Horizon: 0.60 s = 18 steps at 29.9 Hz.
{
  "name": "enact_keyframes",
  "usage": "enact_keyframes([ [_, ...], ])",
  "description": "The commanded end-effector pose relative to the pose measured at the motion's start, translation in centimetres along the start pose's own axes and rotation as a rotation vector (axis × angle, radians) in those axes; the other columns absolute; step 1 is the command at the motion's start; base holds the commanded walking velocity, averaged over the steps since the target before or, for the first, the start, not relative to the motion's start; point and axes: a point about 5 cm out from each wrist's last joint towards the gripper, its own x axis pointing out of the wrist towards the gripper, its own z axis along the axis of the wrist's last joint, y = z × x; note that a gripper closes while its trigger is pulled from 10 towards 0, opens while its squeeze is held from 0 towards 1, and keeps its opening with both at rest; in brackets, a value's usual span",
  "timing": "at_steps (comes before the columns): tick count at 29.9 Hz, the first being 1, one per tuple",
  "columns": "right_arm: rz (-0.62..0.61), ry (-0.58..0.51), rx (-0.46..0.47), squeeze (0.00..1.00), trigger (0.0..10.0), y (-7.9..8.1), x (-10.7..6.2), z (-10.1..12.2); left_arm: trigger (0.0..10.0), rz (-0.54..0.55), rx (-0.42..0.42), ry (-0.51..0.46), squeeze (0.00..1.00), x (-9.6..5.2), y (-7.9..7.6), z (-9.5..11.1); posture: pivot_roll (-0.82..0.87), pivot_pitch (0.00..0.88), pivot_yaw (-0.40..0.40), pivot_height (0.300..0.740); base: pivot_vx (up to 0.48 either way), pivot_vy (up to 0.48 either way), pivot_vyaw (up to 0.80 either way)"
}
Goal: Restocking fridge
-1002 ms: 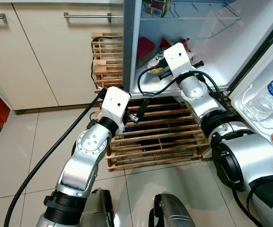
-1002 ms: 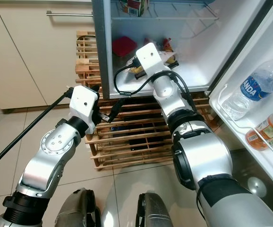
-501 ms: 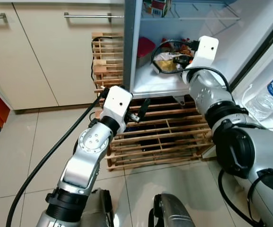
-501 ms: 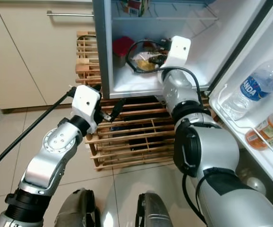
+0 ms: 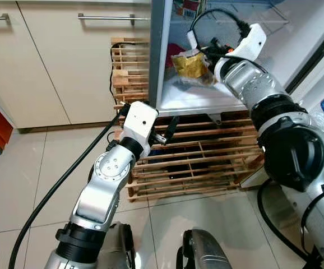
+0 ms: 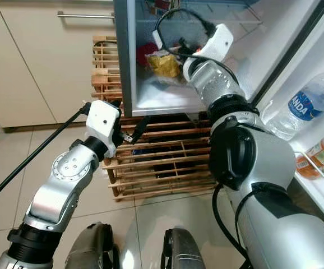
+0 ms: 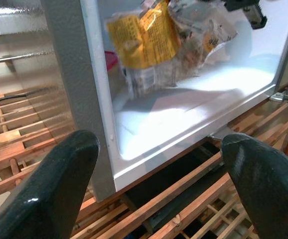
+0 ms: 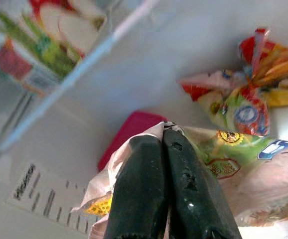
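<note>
My right gripper (image 8: 164, 144), fingers pinched on the yellow snack bag (image 5: 189, 63), has lifted it off the fridge floor (image 5: 193, 101) within 1 second; placement pending. Left gripper (image 7: 159, 164) idles spread.

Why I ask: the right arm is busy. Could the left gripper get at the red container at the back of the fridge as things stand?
Probably not directly. The left gripper sits low outside the fridge wall, and the held snack bag hangs before the red container.
</note>
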Motion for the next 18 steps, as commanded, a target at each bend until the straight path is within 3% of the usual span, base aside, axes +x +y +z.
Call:
enact_keyframes([
  [1,-0.052,-0.147,0.077,0.0,0.0,-0.3,-0.5,3.5,10.0,0.006,-0.006,-0.007,0.0,0.0,-0.1,0.1,0.0,0.081,-0.11,0.675,0.0,0.0,0.0],
  [6,-0.097,-0.21,0.134,0.0,0.0,-1.1,-0.7,4.4,10.0,0.01,-0.008,-0.008,0.0,0.0,-0.1,0.1,0.0,0.079,-0.117,0.675,0.0,0.0,0.0],
  [10,-0.125,-0.162,0.143,0.0,0.0,-1.5,-0.5,3.1,10.0,0.014,-0.009,-0.009,0.0,0.0,-0.2,0.2,0.0,0.082,-0.119,0.675,0.0,0.0,0.0],
  [13,-0.138,-0.128,0.21,0.0,0.0,-1.6,-0.4,2.0,10.0,0.016,-0.011,-0.01,0.0,0.0,-0.2,0.1,0.0,0.082,-0.123,0.675,0.0,0.0,0.0],
  [18,-0.161,-0.092,0.166,0.0,0.0,-1.8,-0.2,0.8,10.0,0.021,-0.013,-0.007,0.0,0.0,-0.1,0.1,0.0,0.079,-0.132,0.675,0.0,0.0,0.0],
])
